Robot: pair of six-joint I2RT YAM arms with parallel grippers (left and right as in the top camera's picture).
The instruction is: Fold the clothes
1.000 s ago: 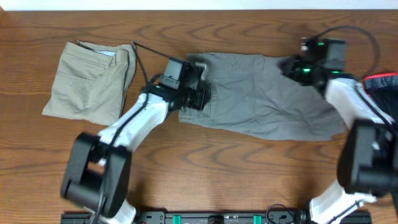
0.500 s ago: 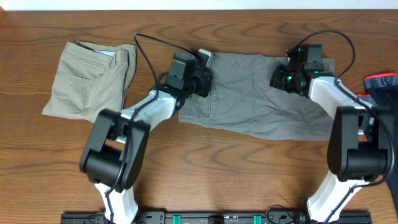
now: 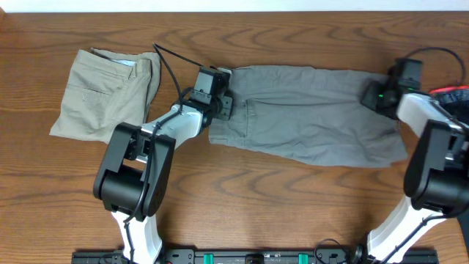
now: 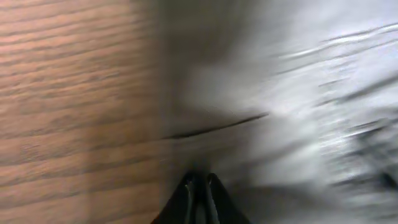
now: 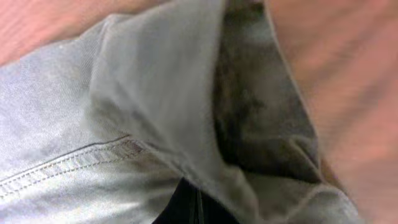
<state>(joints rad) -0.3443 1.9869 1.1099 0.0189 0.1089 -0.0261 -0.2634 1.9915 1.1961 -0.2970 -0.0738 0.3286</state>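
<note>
Shorts of medium-grey cotton, the grey shorts (image 3: 308,117), lie spread flat across the upper middle of the overhead frame on the wooden table (image 3: 256,198). They run from just right of centre-left almost to the right edge. The cloth is wrinkled, with soft creases along its length. Its upper edge is nearly straight and its lower edge slants down toward the right. A stitched seam line shows near the left end, and in the right wrist view a double-stitched hem crosses the lower left, beside a fold that opens onto a darker, shadowed inside.

The left gripper (image 4: 200,185) sits at the shorts' left end. Its fingers are pressed together at the cloth's edge where grey meets wood, pinching it, though that view is blurred. The right gripper (image 5: 188,202) is at the upper right end, its jaws closed on a bunched fold of the same fabric.

A folded pair of beige shorts (image 3: 110,95) lies in the upper left, apart from the grey pair. A red-and-dark cloth item (image 3: 454,95) shows at the right edge.
</note>
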